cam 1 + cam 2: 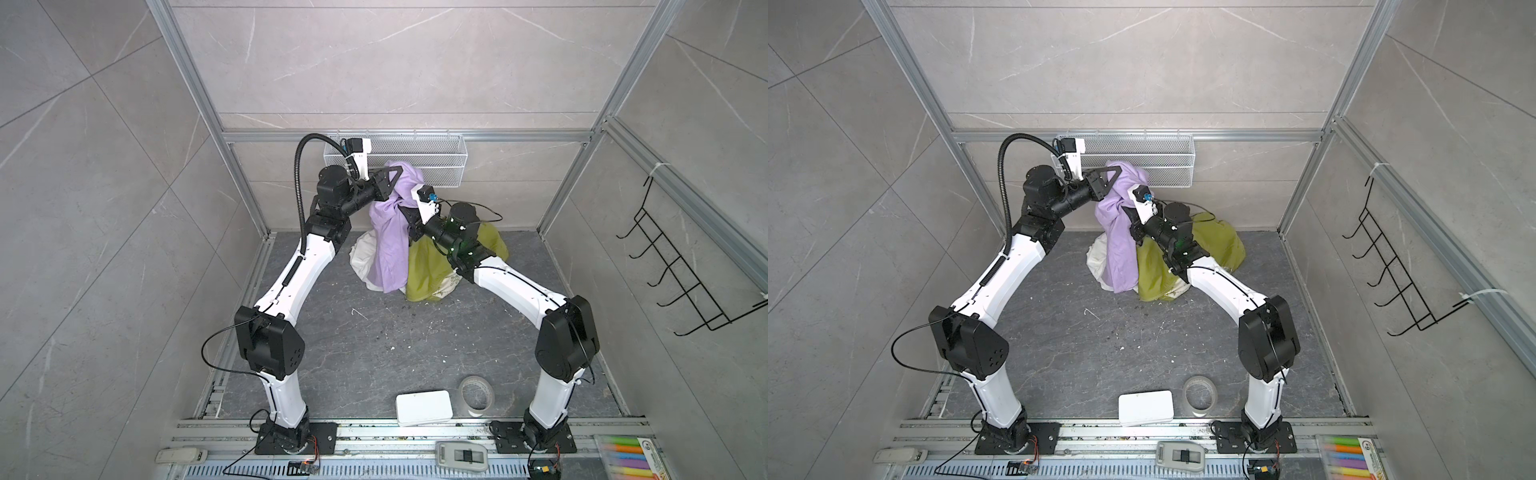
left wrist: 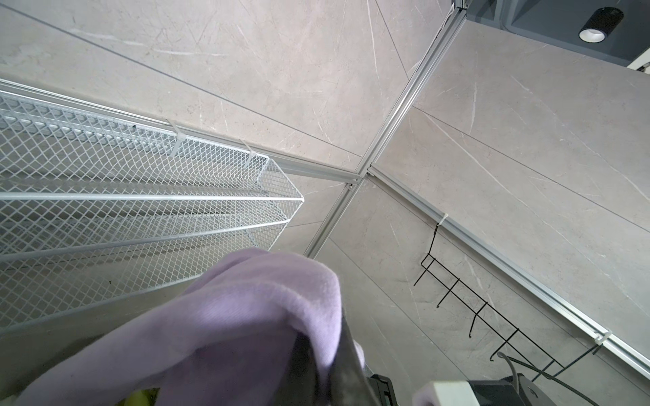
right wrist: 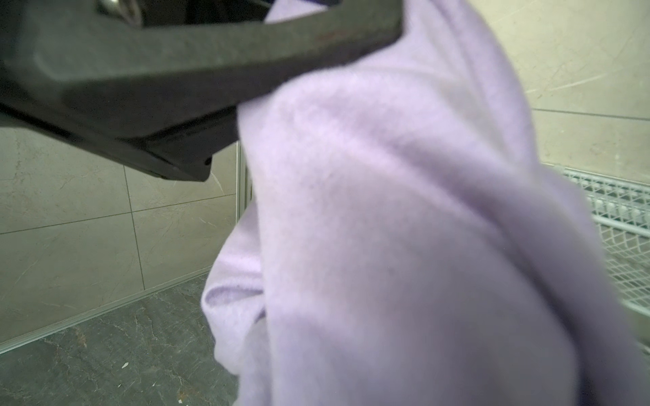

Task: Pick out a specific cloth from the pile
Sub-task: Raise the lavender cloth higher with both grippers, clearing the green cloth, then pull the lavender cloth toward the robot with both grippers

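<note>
The left gripper point(image 1: 394, 175) has its jaws closed on the upper folds of the soft, plain lavender cloth point(image 1: 390, 245), holding it raised just in front of the white wire-mesh basket point(image 1: 440, 160) so that its length hangs free. The right gripper point(image 1: 406, 211) is closed on a gathered fold lower down, presumably to share the load. The lower hem rests on the white cloth point(image 1: 359, 259) beside the olive-green cloth point(image 1: 422, 272) of the pile point(image 1: 432, 291), so further lift is judged necessary for separation.
</note>
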{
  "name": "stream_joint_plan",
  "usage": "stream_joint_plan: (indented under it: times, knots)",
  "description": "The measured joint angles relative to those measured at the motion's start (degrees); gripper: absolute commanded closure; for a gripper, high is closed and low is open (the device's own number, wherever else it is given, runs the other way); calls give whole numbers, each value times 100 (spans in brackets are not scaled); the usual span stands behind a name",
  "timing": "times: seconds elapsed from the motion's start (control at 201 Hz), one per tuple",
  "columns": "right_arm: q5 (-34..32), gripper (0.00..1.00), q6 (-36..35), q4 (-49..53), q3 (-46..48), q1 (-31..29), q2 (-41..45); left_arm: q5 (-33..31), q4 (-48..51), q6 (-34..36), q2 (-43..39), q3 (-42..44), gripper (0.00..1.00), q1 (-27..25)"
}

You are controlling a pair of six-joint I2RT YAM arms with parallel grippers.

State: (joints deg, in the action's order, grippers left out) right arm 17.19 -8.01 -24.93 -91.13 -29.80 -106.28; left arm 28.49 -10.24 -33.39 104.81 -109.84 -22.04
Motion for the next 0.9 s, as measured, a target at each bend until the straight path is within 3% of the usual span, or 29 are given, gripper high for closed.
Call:
stream_joint_plan:
  times: [0.473,0.897]
  knots:
    - [234,100,98,166,-4,-122,479,-13,-15,70,-476,225,99,-17]
    - [393,100,339,286,363,-376,1220,-149,-33,144,-1314,1104,99,-61]
